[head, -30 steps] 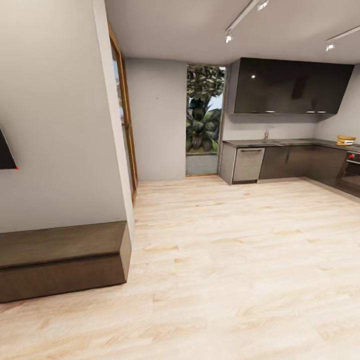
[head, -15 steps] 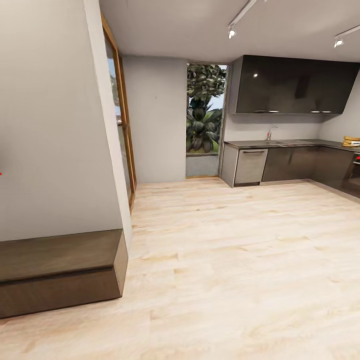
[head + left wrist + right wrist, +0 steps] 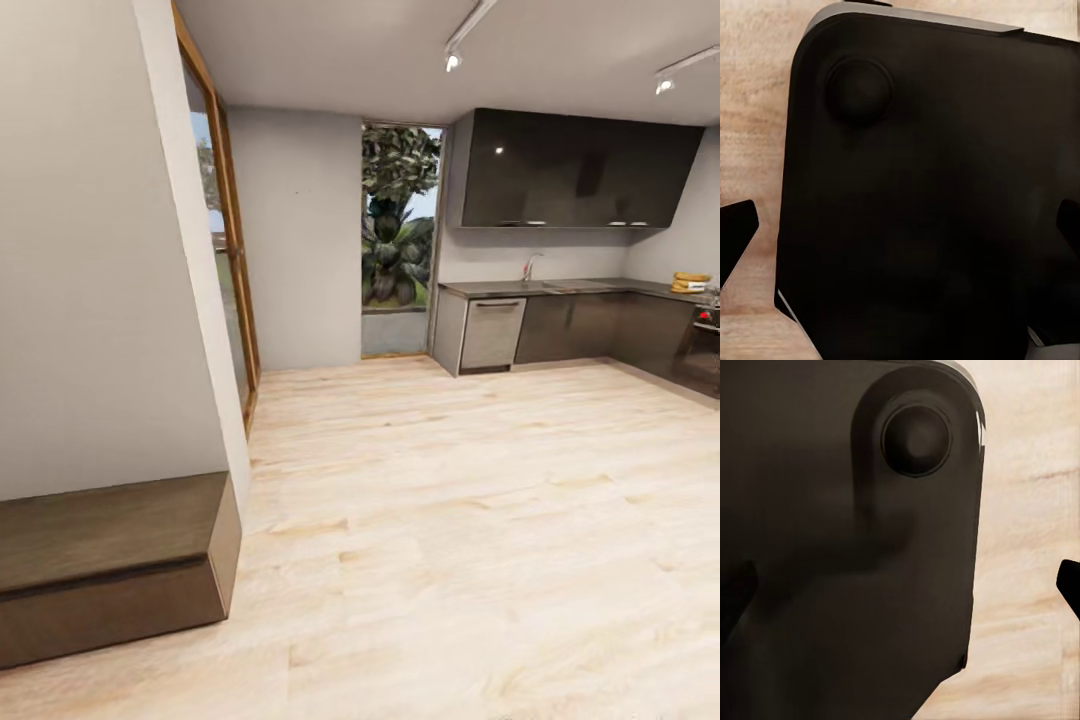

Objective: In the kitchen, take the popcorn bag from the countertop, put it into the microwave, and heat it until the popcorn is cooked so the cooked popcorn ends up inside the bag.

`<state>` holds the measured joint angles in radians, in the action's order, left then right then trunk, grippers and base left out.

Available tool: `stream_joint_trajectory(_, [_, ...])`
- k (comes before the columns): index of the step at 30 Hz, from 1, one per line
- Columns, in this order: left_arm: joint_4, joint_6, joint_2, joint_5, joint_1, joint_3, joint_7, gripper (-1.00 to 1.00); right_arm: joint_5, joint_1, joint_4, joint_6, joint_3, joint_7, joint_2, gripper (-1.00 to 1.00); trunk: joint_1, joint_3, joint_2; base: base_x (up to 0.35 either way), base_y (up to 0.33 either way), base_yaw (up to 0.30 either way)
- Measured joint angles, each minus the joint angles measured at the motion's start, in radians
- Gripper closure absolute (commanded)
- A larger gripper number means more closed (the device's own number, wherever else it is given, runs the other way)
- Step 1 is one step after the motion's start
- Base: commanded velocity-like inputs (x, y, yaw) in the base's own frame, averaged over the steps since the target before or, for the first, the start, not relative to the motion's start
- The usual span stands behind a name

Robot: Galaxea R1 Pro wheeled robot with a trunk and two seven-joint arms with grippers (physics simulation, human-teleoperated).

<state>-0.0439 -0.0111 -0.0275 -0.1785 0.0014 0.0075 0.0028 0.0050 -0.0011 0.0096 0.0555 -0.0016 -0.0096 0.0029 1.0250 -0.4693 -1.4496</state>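
Hands: grip state cannot be told. Far right, kitchen tabletop [image 3: 560, 288] well apart across wooden floor [image 3: 480, 520]; every task step remains.

From where I stand, the countertop [image 3: 560, 288] is a long dark grey slab, level and unbroken, running along the far wall atop dark cabinet fronts, directly below the black wall cupboards [image 3: 580, 168].

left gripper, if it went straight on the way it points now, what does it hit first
Most likely the black robot body right ahead of the left gripper, with wood floor beyond it. How near that body is cannot be told.
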Motion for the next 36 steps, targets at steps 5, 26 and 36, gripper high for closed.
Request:
stream_joint_trajectory(5, [0.0,0.0,-0.001,0.0,0.0,0.0,0.0,-1.0,0.001,0.0,0.0,0.0,0.0,0.0,0.0,-1.0,0.0,0.0,0.0,0.001,0.0,-0.24])
stream_joint_trajectory(26, [-0.003,-0.001,-0.001,0.0,0.0,0.0,0.0,-1.0,-0.01,0.0,0.003,0.0,-0.002,0.0,0.002,-1.0,0.0,0.0,0.0,0.0,0.0,-0.244])
stream_joint_trajectory(36, [-0.003,0.0,-0.001,0.001,0.0,0.0,0.0,-1.0,-0.012,0.0,0.003,0.01,-0.004,0.0,0.001,-1.0,0.0,0.0,0.0,0.0,0.0,-0.245])
